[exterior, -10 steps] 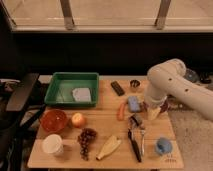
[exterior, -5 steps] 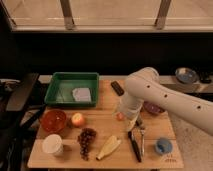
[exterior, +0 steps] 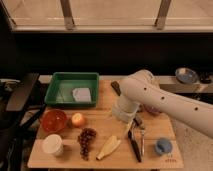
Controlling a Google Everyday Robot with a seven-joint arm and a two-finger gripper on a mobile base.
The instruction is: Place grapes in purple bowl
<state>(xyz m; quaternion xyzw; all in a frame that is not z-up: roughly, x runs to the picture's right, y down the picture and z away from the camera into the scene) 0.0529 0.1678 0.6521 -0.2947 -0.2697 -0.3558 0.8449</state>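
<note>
The grapes (exterior: 86, 141), a dark red-purple bunch, lie on the wooden table near the front, left of centre. The purple bowl (exterior: 151, 109) sits at the right and is mostly hidden behind my white arm; only a dark sliver shows. My gripper (exterior: 121, 115) hangs at the end of the arm over the middle of the table. It is up and to the right of the grapes and apart from them, with nothing seen in it.
A green tray (exterior: 56, 90) holding a white object stands at the back left. An orange-red bowl (exterior: 54, 120), an apple (exterior: 77, 119), a white cup (exterior: 52, 145), a banana (exterior: 109, 147), dark utensils (exterior: 135, 145) and a blue cup (exterior: 163, 146) lie around the grapes.
My arm has swung left from the table's right side, across the purple bowl, to the middle. The gripper is now closer to the grapes. The objects have not moved.
</note>
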